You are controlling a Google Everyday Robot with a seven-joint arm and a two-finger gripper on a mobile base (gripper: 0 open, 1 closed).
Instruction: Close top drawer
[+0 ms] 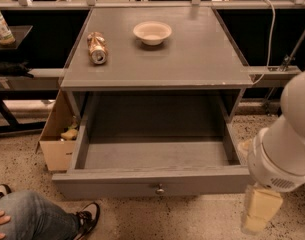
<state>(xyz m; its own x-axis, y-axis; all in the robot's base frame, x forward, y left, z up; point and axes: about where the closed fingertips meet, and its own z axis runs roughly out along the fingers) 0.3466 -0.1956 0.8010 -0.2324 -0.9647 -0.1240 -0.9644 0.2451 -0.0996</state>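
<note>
The top drawer (142, 185) is a wide grey wooden drawer under the grey table top. It stands pulled far out, and its deep grey box is empty. A small round metal knob (160, 189) sits in the middle of its flat front. My white arm (284, 154) comes in from the right edge, just beside the drawer's front right corner. My gripper (258, 211) hangs below it as a cream-coloured part, low at the right, in front of and to the right of the drawer front, not touching it.
On the table top (192, 59) lie a crushed can (97, 48) and a white bowl (152, 32). A cardboard box (57, 134) stands left of the drawer. A person's jeans leg (32, 221) and shoe (87, 216) are at the bottom left. A bottle (1, 26) stands far left.
</note>
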